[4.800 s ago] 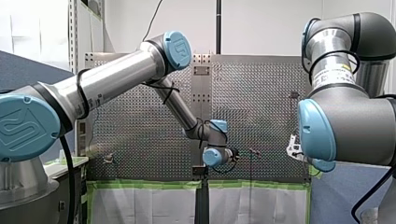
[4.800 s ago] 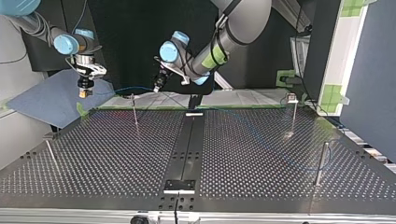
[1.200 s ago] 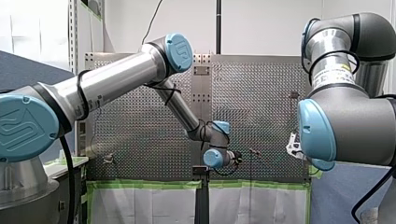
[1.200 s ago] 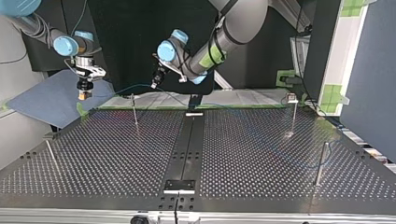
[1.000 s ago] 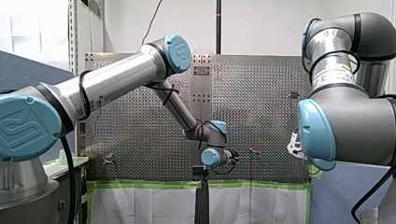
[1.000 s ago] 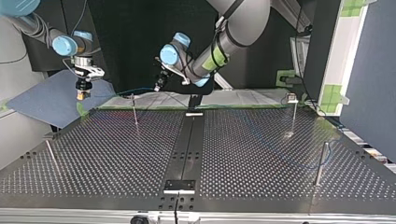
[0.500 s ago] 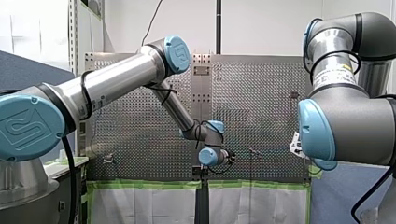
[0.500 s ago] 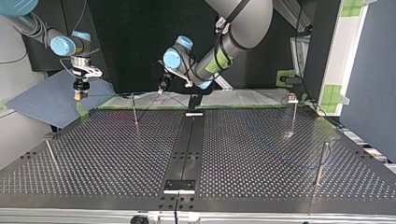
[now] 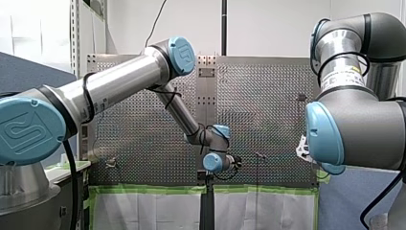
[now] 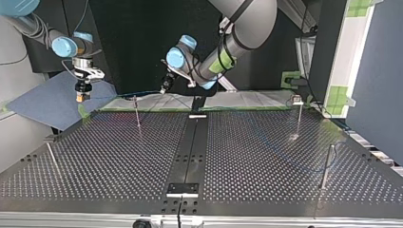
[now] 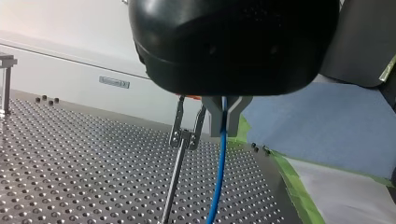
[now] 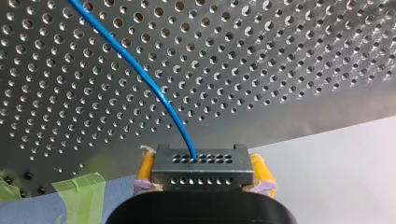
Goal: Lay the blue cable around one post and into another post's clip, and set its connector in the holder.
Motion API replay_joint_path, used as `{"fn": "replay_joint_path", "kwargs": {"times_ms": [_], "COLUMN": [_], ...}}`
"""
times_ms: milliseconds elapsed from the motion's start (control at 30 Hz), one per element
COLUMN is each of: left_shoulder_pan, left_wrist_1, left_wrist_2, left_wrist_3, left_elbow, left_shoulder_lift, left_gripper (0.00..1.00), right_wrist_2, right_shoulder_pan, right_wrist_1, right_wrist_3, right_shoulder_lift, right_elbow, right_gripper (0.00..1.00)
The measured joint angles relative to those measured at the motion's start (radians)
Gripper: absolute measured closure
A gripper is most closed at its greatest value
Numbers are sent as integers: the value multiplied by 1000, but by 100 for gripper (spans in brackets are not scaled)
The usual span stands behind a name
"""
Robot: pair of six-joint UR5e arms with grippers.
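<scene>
Neither clipping nor seating looks done: my left gripper [image 11: 225,125], jaws pinching the blue cable [image 11: 217,179], hangs just beside the clip post [image 11: 186,137], and my right gripper [image 12: 201,173], jaws clamping the connector [image 12: 201,161], hangs farther from that post.

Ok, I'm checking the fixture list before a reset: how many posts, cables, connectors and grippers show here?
Posts: 4
Blue cable: 1
Connector: 1
Grippers: 2, my left gripper and my right gripper
Total: 8
</scene>
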Motion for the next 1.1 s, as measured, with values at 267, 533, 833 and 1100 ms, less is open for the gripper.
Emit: {"fn": "replay_joint_path", "kwargs": {"times_ms": [267,533,833,1100], "left_shoulder_pan": [9,17,23,37], "left_wrist_1": [6,-10,-16,-4], "left_wrist_2": [3,8,9,20], "left_wrist_3": [-16,-26,-27,-30], "left_elbow": [-1,40,60,60], "left_shoulder_lift": [-1,-42,-58,-59], "left_gripper": [99,99,99,99], "right_wrist_2": [-2,-3,-3,-4], "right_shoulder_pan": [2,4,5,5], "right_wrist_1": [-1,-2,-4,-16], "right_wrist_3": [0,-1,-2,4], "right_shoulder_lift": [0,0,0,0], "right_elbow": [0,0,0,0], "right_gripper": [100,100,100,100]}}
